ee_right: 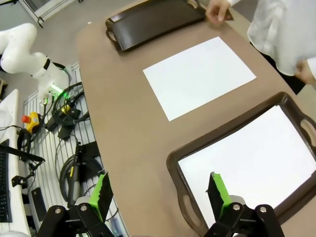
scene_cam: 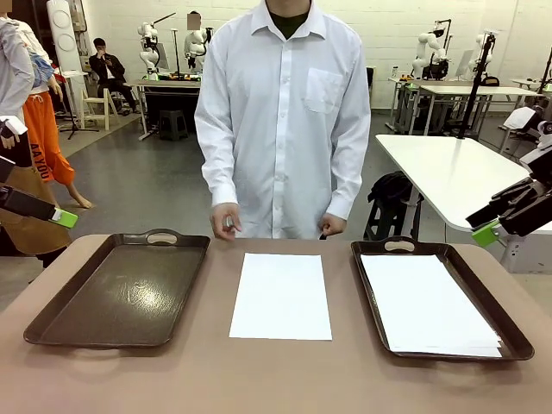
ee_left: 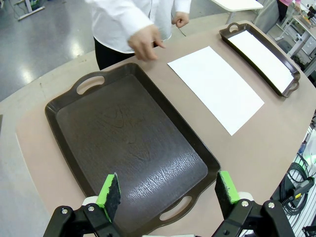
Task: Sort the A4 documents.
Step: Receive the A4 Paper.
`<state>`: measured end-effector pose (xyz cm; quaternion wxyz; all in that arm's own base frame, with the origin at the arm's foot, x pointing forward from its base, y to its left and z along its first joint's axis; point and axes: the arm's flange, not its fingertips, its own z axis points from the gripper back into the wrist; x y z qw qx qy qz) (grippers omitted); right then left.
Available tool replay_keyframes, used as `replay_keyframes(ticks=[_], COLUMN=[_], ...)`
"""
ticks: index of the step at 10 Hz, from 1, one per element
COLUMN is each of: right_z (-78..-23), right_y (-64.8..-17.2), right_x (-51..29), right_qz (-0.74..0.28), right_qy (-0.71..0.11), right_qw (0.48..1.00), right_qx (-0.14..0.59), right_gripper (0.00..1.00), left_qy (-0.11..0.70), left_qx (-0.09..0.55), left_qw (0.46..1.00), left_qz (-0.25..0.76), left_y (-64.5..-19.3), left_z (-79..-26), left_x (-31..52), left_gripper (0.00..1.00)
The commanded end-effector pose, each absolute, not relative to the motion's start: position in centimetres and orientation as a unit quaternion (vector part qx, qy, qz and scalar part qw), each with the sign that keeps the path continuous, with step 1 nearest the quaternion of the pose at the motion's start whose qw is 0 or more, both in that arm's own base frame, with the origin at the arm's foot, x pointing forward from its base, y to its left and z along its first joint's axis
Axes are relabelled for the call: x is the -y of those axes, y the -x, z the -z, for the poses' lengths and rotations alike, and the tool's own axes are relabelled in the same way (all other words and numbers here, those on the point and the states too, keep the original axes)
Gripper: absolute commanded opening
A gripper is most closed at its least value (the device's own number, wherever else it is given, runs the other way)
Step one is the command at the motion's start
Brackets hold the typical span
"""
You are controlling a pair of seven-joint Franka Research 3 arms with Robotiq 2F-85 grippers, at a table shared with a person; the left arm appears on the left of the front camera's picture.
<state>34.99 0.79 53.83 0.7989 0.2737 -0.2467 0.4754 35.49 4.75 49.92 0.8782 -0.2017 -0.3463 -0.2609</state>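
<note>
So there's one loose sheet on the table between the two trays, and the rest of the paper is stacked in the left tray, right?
Not quite. The stack of sheets lies in the right tray, not the left tray, which holds no paper. The front view shows this. The single sheet does lie on the table between the two trays.

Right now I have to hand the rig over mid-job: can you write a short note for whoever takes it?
Left gripper: open, holding nothing, hovering over the near end of the left tray.
Right gripper: open, holding nothing, above the near corner of the right tray.
A4 documents: a stack of sheets lies in the right tray; a single sheet lies flat on the table between the trays. The left tray has nothing in it.
Person: stands at the far side, both hands at the table edge, touching no paper.
Done: nothing sits in the left tray yet.
Left: probably the middle sheet next, then the stack.
</note>
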Motion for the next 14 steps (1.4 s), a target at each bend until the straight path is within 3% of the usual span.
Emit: replay_keyframes(ticks=[1,14], right_z=[-53.83,-53.83], right_y=[-35.02,-35.02], right_x=[-0.81,-0.81], right_qz=[-0.476,-0.476], right_qy=[-0.275,-0.275], right_qw=[0.797,0.797], right_qx=[0.248,0.248], right_gripper=[1.0,1.0], left_qy=[0.209,0.209], left_qx=[0.351,0.351], left_qw=[0.873,0.873], left_qz=[0.268,0.268], left_y=[-35.58,-35.58], left_z=[-49.63,-49.63], left_x=[-4.91,-4.91], left_gripper=[1.0,1.0])
